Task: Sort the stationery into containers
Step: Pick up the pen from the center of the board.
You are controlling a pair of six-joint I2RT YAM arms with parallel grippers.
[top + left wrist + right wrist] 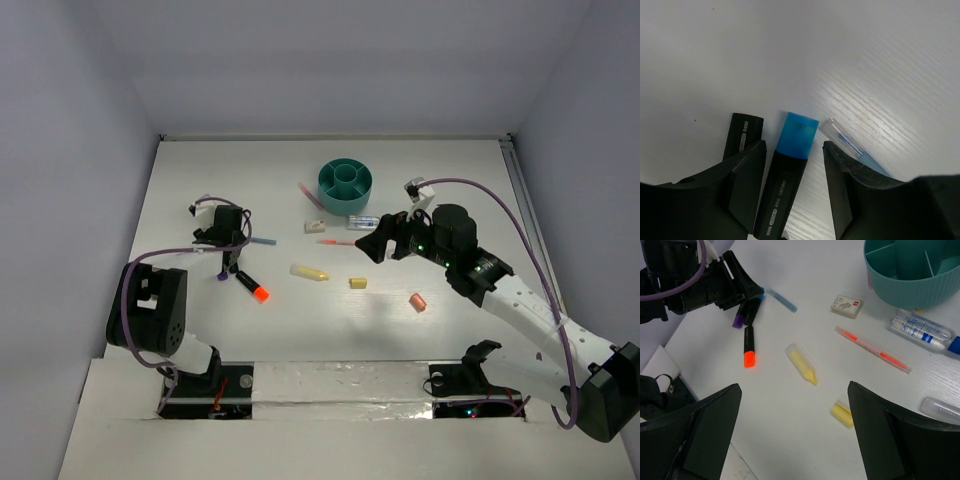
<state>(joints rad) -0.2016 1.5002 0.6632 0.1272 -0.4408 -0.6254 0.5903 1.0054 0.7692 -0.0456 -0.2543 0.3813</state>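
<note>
My left claw [794,150] is about half open. One finger sits on each side of a black marker with a blue cap [790,172]. A thin strip of table [740,50] shows beside the marker, so I am not squeezing it. My left wrist camera shows this. From above, my claw hides that marker. Just outside my fingers lie another black marker [742,136] and a blue pen with a clear cap [850,147].

My right claw [794,390] is wide open and holds nothing. It hangs over the table, above a yellow highlighter [801,363] and a little yellow bit [842,414].

Only the top camera shows the orange bit [418,301]. The pink pen [310,193] is just beside the teal cup [345,180]. The cup stands at the far middle of the table. In its cells I see only teal floor.
</note>
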